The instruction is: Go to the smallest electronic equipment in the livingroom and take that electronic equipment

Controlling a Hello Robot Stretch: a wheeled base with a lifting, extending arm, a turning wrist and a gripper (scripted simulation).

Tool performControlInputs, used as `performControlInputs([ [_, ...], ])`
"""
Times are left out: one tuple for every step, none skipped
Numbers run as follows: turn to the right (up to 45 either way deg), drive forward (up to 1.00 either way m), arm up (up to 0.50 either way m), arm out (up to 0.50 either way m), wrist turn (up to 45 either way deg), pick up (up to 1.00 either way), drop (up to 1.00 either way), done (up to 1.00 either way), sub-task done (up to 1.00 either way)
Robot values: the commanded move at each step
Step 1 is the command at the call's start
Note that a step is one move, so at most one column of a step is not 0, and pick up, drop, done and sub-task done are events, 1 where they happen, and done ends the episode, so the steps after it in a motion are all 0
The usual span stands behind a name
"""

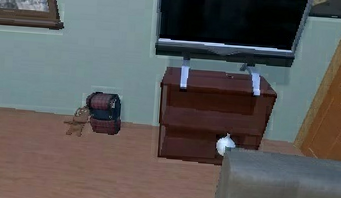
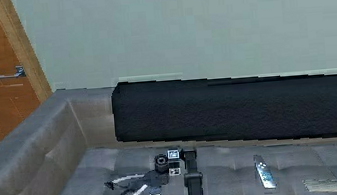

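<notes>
On the grey sofa [image 2: 40, 146] seat, a slim remote-like slab [image 2: 265, 171] lies right of the arm [image 2: 195, 187], while left of it the gripper [image 2: 119, 193] reaches over the cushion, and whether it grasps anything cannot be told.

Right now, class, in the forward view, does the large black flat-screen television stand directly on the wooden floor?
No: the large black flat-screen television rests on grey legs atop the reddish-brown wooden cabinet.
</notes>
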Motion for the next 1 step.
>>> performControlInputs([
  [0.0, 0.00, 0.00, 0.00, 45.0, 0.00, 0.00, 0.00, 0.00],
])
